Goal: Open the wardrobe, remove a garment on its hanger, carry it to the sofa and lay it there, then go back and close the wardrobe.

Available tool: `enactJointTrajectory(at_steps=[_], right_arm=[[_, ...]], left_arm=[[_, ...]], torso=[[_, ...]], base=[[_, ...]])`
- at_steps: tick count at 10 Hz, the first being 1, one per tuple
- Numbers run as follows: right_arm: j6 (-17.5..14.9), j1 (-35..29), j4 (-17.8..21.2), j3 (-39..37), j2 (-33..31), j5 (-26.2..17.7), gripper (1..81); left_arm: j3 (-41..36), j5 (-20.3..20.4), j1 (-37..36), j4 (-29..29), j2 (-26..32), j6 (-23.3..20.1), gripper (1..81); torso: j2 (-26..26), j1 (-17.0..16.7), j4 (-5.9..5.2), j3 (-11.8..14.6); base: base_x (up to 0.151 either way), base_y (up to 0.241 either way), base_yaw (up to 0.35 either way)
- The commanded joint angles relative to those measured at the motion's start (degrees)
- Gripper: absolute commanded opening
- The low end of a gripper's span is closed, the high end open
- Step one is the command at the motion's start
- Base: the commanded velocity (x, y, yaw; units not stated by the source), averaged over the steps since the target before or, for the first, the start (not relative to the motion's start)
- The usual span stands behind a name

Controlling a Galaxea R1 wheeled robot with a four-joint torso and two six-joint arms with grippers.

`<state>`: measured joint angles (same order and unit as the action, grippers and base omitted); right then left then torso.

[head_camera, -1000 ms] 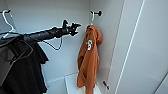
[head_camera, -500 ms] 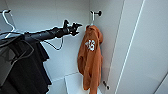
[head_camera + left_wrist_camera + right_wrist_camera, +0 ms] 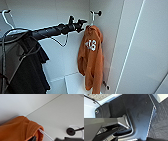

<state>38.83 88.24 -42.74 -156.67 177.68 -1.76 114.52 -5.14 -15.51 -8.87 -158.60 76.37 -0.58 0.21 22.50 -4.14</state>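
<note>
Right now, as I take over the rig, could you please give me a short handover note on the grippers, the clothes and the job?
Left gripper: raised inside the open wardrobe, right beside the orange hoodie's shoulder; its fingers are open.
Right gripper: cannot tell.
Hoodie: hangs on its white hanger, whose hook sits over a dark peg on the wardrobe's side wall.
Dark garment: hangs to the left.
Done: wardrobe opened.
Left: lift hoodie off, carry to sofa, lay it down, close wardrobe.

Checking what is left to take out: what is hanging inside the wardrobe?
An orange hoodie on a white hanger, and a dark garment. The left gripper is at the hoodie's shoulder. The dark garment hides whatever is behind it.
</note>
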Motion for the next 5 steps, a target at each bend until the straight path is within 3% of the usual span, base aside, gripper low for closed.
enactJointTrajectory(at_steps=[1,5], right_arm=[[-0.2,-2.0,-0.3,0.0,0.6,-3.4,81.1],[-0.2,-2.1,-0.3,0.0,0.9,-3.9,81.1]], left_arm=[[3.8,0.5,-11.8,0.2,-3.7,0.4,81.1],[6.9,0.4,-11.8,0.2,-7.3,4.3,81.1]], torso=[[0.0,0.0,0.0,0.0],[0.0,0.0,0.0,0.0]], base=[[0.0,0.0,0.0],[0.0,0.0,0.0]])
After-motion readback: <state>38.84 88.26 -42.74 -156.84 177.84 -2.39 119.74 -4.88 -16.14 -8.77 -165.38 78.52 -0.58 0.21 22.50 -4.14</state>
